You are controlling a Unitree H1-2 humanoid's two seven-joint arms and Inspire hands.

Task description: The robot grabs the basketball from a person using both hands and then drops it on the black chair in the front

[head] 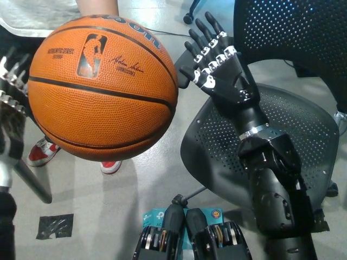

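- The basketball (103, 86) is a round orange sphere with a pebbled surface, black seam channels, and black printed lettering and a logo on its upper face. It fills the upper left of the head view, held up above the floor, with a person's arm (97, 6) meeting its top edge.
- My right hand (217, 62) is black, with glossy hard segments and pale metallic bands across the fingers. It is released: fingers spread and extended, holding nothing. It sits just beside the right side of the ball, with a narrow gap visible between them.
- My right arm (271, 179) is black, with a bright ring at the wrist, and rises from the bottom right over the chair seat.
- My left hand (12, 103) is at the left edge, just beside the left side of the ball. It appears blurred and partly cut off; fingers point upward and apart, gripping nothing. I cannot tell whether it touches the ball.
- The black chair (217, 157) lies to the right of the ball. Its seat and backrest are perforated mesh with rounded outlines; a smooth curved armrest (190, 62) runs behind my right hand.
- The floor (108, 200) is smooth pale grey. The person's red shoes (43, 153) show beneath the ball.
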